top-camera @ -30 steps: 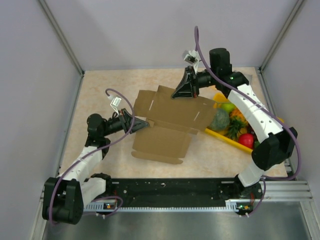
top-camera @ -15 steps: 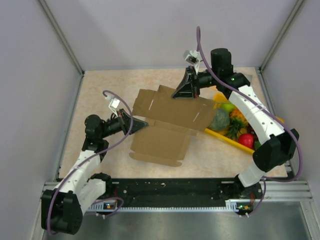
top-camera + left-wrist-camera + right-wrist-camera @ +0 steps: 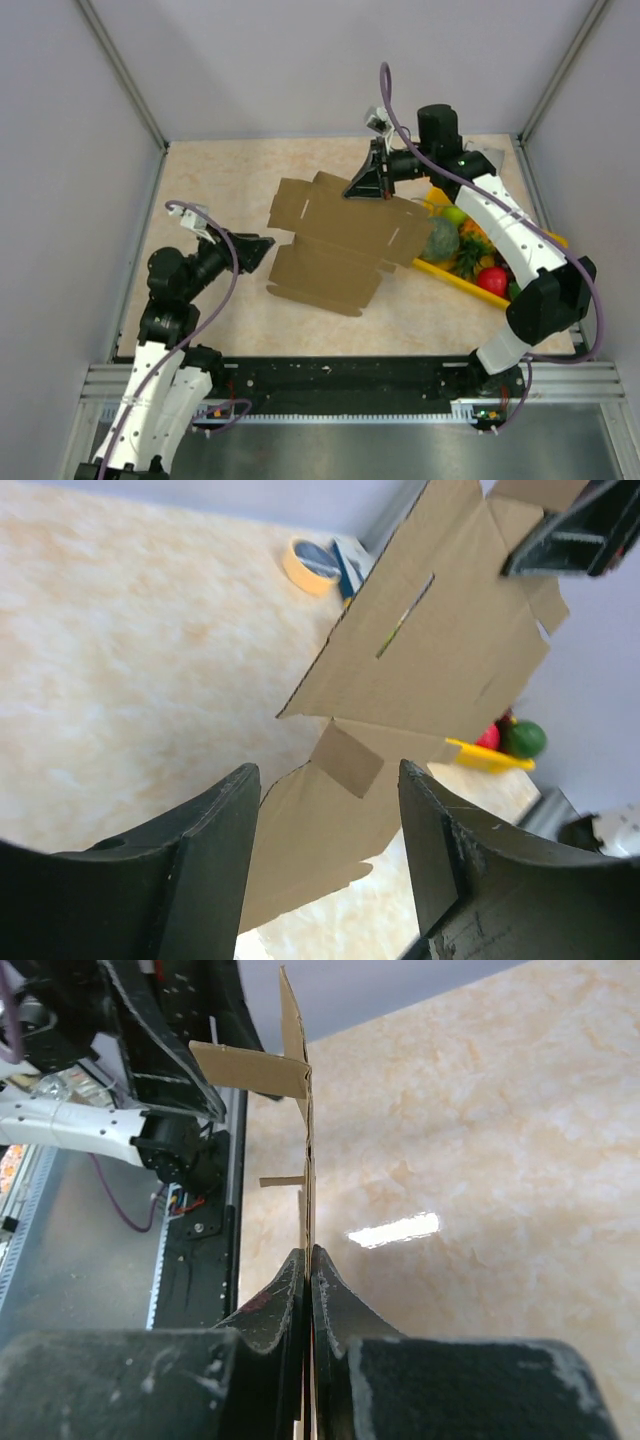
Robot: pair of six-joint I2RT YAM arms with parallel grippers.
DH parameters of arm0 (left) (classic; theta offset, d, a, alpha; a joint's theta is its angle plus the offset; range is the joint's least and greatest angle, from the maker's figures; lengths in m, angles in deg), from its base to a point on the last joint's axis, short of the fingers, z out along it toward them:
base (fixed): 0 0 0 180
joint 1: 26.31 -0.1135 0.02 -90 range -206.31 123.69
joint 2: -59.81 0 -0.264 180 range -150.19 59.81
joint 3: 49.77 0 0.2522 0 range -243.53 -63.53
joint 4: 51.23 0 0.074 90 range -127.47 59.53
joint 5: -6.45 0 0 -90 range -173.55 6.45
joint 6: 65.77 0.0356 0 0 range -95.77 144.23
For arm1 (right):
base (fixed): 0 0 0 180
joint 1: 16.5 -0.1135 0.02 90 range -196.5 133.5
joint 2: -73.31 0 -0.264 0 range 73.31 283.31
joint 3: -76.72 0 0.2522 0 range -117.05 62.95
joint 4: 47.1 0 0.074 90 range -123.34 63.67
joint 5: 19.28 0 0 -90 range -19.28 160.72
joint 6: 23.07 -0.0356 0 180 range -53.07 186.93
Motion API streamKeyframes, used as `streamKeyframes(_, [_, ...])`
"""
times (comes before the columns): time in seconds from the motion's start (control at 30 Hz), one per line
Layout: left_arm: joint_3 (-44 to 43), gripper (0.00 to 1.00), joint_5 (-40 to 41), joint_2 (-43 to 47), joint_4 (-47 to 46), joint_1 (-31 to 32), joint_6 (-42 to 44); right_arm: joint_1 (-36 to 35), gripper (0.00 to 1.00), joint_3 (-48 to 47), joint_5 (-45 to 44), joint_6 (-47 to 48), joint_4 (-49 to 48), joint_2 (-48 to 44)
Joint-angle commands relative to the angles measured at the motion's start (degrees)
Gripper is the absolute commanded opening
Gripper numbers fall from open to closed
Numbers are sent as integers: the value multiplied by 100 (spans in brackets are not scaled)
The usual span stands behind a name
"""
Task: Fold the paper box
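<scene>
The paper box (image 3: 335,245) is a flat brown die-cut sheet in mid-table, its far part lifted and its near panel hanging above the table. My right gripper (image 3: 366,188) is shut on the sheet's far edge; in the right wrist view the fingertips (image 3: 298,1272) pinch the cardboard (image 3: 306,1150), seen edge-on. My left gripper (image 3: 264,244) is open just left of the sheet and holds nothing. In the left wrist view the cardboard (image 3: 440,640) lies beyond the open gripper (image 3: 330,815), not between its fingers.
A yellow tray (image 3: 437,268) of toy fruit sits right of the sheet, under my right arm. At the far side lie a tape roll (image 3: 308,565) and a small blue-and-white box (image 3: 352,558). Grey walls enclose the table.
My left gripper shut at the sheet's left edge, then opened and drew back left. The sheet's near panel swung slightly. My right gripper kept its grip.
</scene>
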Motion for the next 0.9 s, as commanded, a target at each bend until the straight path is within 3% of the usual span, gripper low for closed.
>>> streamKeyframes(0.0, [-246,63,1189,101,41,-3,318,-69,0,-32,-333,-32,-139,3])
streamKeyframes(0.13, [-483,62,962,-837,-451,-3,230,-113,0,91,-439,38,-121,144])
streamKeyframes(0.2, [-458,52,961,-1077,-733,14,291,-122,0,126,-448,73,-130,223])
streamKeyframes(0.23, [-371,52,987,-1208,-1143,23,335,-130,0,152,-422,82,-121,258])
streamKeyframes(0.43, [-159,62,592,-1647,-2359,32,405,-139,0,170,-500,161,-86,460])
streamKeyframes(0.6, [-300,61,-102,-2351,-2938,32,354,-139,0,109,-571,249,-33,618])
streamKeyframes(0.87, [-308,41,-155,-3116,-3695,41,273,-148,0,-41,-763,293,28,881])
